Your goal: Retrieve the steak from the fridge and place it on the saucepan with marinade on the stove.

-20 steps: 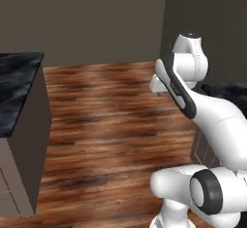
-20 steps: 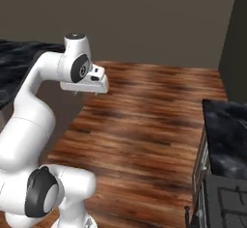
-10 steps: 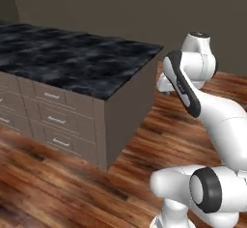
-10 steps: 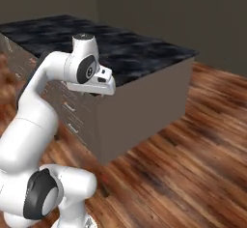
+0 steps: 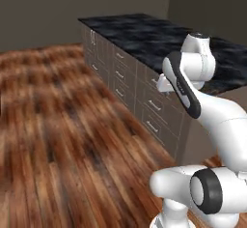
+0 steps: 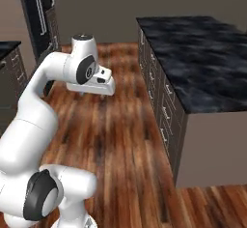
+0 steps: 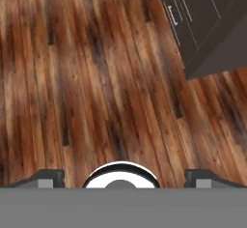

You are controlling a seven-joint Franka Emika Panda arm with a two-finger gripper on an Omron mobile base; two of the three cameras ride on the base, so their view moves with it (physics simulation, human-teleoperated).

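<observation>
Beside the long island (image 6: 193, 63) with its dark marbled top and grey drawer fronts, the arm is folded up over the base, its hand pointing down at bare plank floor (image 5: 62, 140). The gripper (image 7: 124, 175) is spread wide with nothing between its fingertips (image 7: 48, 176), which stand far apart at the bottom of the hand view, over floorboards and a corner of the island's drawers. At the far left of the right base view a tall black unit with a long curved grey handle looks like the fridge (image 6: 41, 14), well apart from the arm and, as far as can be told, closed. I cannot place the steak, saucepan or stove from these views; the steak is presumably inside the fridge. By my reading the task has hardly begun: nothing is held and no door is open. Left to do are reaching the fridge, opening it, taking the steak, carrying it to the stove and setting it in the marinade.
</observation>
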